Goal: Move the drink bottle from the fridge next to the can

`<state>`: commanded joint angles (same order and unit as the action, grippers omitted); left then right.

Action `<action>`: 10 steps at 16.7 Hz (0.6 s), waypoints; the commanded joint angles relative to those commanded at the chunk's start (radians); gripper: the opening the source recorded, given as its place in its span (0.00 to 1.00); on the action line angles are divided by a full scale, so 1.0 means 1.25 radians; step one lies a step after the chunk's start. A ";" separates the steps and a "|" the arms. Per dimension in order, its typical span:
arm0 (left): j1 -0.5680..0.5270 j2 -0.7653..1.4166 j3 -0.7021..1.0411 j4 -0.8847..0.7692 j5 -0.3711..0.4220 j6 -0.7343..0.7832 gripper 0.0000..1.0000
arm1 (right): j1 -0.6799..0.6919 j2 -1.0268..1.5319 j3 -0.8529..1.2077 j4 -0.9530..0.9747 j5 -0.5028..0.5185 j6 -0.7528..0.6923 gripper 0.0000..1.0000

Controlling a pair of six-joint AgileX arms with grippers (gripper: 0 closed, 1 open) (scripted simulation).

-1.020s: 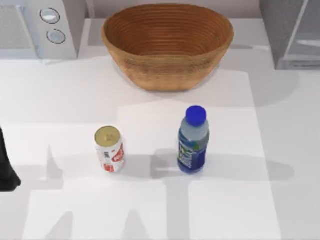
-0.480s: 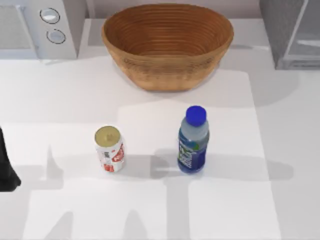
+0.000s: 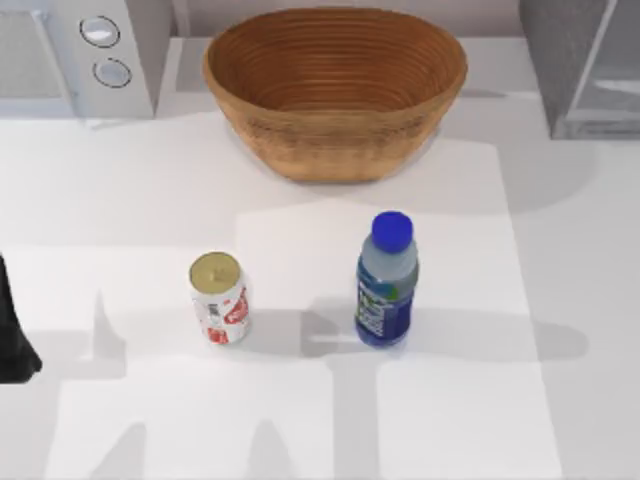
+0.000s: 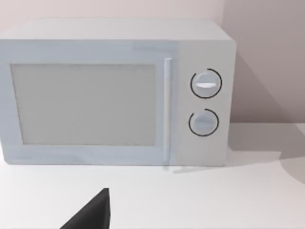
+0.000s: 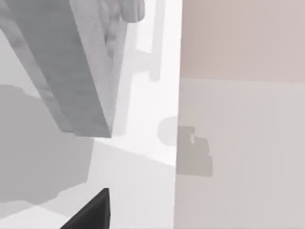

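The big white table (image 3: 150, 200) holds everything. The white microwave (image 4: 95, 100) with two round knobs stands right in front of the left claw (image 4: 93, 212), facing it, with some bare table between them. The grey fridge (image 5: 57, 62) is close in front of the right claw (image 5: 93, 212), which looks along the fridge's grey side. I cannot tell if either claw is wide or narrow, and neither one is holding a thing. From above, the dark left arm (image 3: 12, 330) sits at the left edge of the table, with the microwave in the far left corner and the fridge in the far right corner. The brown basket (image 3: 335, 90) stands between those two, well away from the left arm. The drink bottle (image 3: 387, 290) is out of the fridge and stands up straight on the table, farther from the left arm than the can (image 3: 220, 300) is. The can stands up too, and it is the thing nearest to the left arm. The bottle and the can are side by side with a gap between them, not touching.
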<state>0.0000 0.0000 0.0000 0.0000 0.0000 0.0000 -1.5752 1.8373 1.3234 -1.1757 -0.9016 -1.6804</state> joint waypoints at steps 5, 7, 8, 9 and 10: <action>0.000 0.000 0.000 0.000 0.000 0.000 1.00 | 0.215 0.004 -0.006 0.292 0.047 0.374 1.00; 0.000 0.000 0.000 0.000 0.000 0.000 1.00 | 0.302 0.004 -0.009 0.412 0.067 0.521 1.00; 0.000 0.000 0.000 0.000 0.000 0.000 1.00 | 0.343 0.003 -0.011 0.469 0.076 0.588 1.00; 0.000 0.000 0.000 0.000 0.000 0.000 1.00 | 0.381 0.002 -0.012 0.522 0.085 0.648 1.00; 0.000 0.000 0.000 0.000 0.000 0.000 1.00 | 0.416 0.001 -0.013 0.569 0.093 0.699 1.00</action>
<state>0.0000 0.0000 0.0000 0.0000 0.0000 0.0000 -1.0554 1.8390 1.3067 -0.4640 -0.7856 -0.8064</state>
